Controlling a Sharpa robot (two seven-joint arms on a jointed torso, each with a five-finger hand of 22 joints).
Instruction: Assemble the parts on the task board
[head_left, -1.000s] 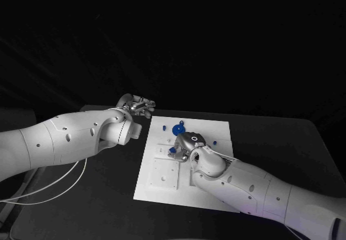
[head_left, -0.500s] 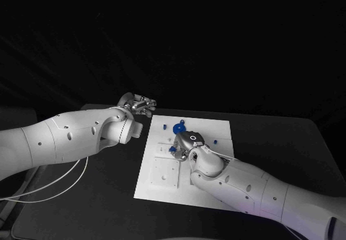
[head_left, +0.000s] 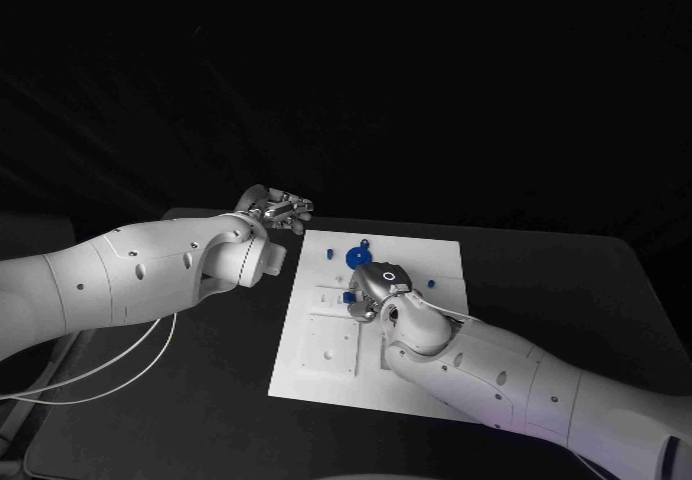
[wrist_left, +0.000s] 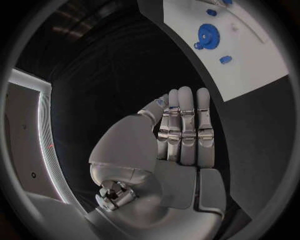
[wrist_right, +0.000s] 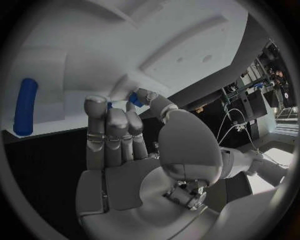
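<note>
You see a black table (head_left: 577, 290) in a dark room; everything behind it is black.

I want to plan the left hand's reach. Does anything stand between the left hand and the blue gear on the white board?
Only a small blue peg does. The left hand hangs over the black table beside the board's far corner, its fingers holding nothing. Between it and the blue gear lie only bare table, bare board and that peg. The right hand works nearer the board's middle.

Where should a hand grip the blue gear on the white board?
Probably by its toothed rim, coming from above: the blue gear lies flat on the board, so only its edge offers opposing faces. The right hand works closest beside it.
</note>
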